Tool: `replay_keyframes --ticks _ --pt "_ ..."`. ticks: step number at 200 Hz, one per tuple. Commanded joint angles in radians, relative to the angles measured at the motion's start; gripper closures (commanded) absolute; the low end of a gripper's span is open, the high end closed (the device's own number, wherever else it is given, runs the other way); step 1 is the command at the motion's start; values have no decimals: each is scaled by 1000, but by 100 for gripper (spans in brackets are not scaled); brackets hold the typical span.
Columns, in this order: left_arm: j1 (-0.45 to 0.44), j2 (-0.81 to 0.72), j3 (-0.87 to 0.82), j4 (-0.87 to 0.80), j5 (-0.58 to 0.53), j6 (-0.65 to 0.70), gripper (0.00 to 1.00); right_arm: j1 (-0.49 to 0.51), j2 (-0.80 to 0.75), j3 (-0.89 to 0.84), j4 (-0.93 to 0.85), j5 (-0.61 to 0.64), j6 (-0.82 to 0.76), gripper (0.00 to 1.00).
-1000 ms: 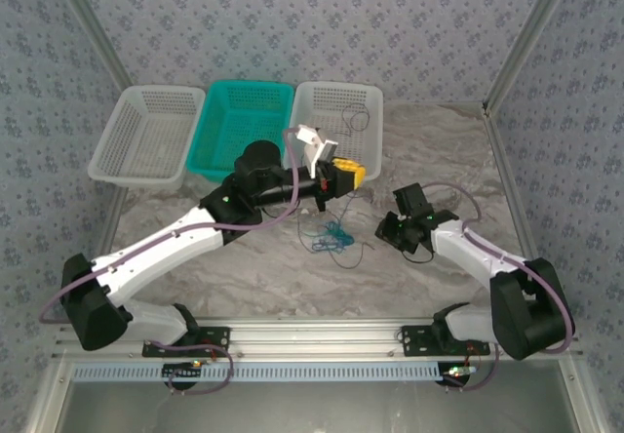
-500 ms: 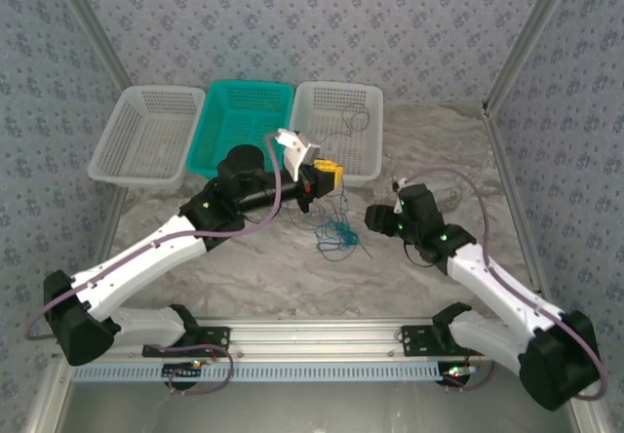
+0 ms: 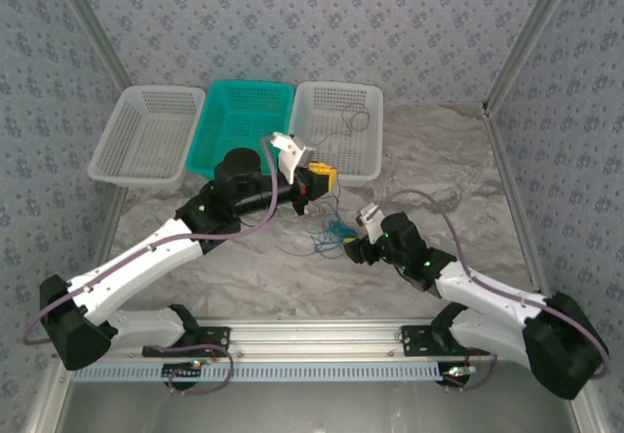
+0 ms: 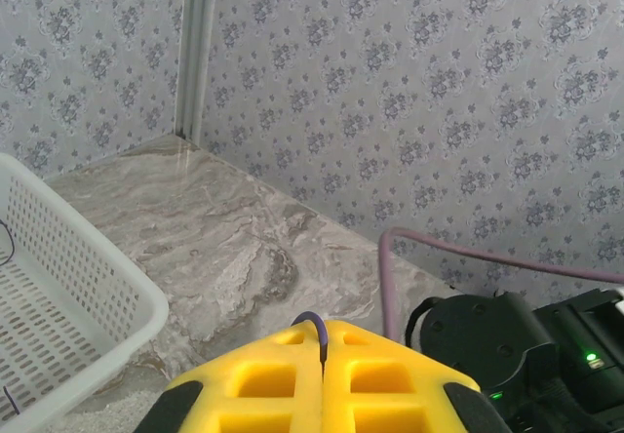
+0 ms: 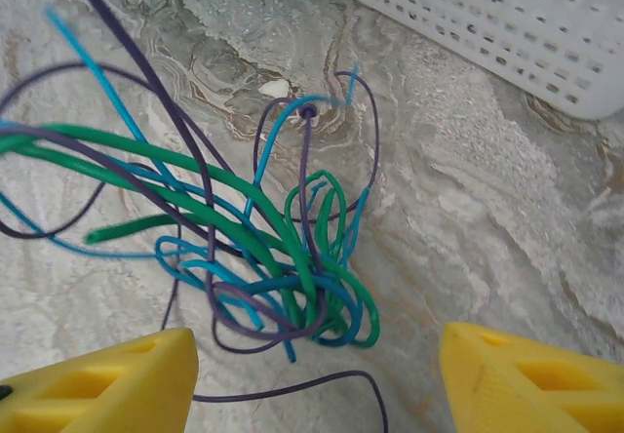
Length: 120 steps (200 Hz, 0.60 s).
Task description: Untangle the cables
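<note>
Right gripper (image 5: 317,355) stands released: its two blocky yellow fingers (image 5: 97,384), moulded with hollow pockets, are spread wide and touch nothing. The cables (image 5: 283,267) lie just ahead of it and between the fingertips, on a table (image 5: 468,209) of veined grey marble pattern. They are thin, glossy strands of green, bright blue and dark purple, looped over one another into a loose knot with longer arcs fanning out to the gripper's left. Ahead and to its right, past the knot, is the perforated wall of a white plastic basket (image 5: 507,23).

From above, the right gripper (image 3: 351,250) sits just beside the cables (image 3: 331,236). Beyond them the left gripper (image 3: 325,177) hangs above the table, near the white basket (image 3: 336,126). That basket holds a thin dark wire (image 3: 356,119). A teal basket (image 3: 244,126) and a second white basket (image 3: 146,136) continue the row to the left gripper's left.

The left gripper (image 4: 322,360) is clenched, its yellow fingers pressed together on a dark purple cable (image 4: 317,326) that curls out of the seam.
</note>
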Motion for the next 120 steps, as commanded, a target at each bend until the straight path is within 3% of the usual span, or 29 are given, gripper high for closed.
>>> replay_keyframes --ticks 1,45,73,103,120 --pt "5 -33 8 19 -1 7 100 6 88 9 136 -31 -95 33" --pt "4 -62 -19 28 -12 5 100 0 266 24 326 -46 -107 34" --pt "6 -84 -31 21 -29 5 100 0 352 52 382 -42 -98 62" --pt "22 -148 -51 -9 -101 21 100 -6 376 60 355 70 -68 95" --pt "60 -192 -54 -53 -152 16 100 -17 367 51 333 115 -42 100"
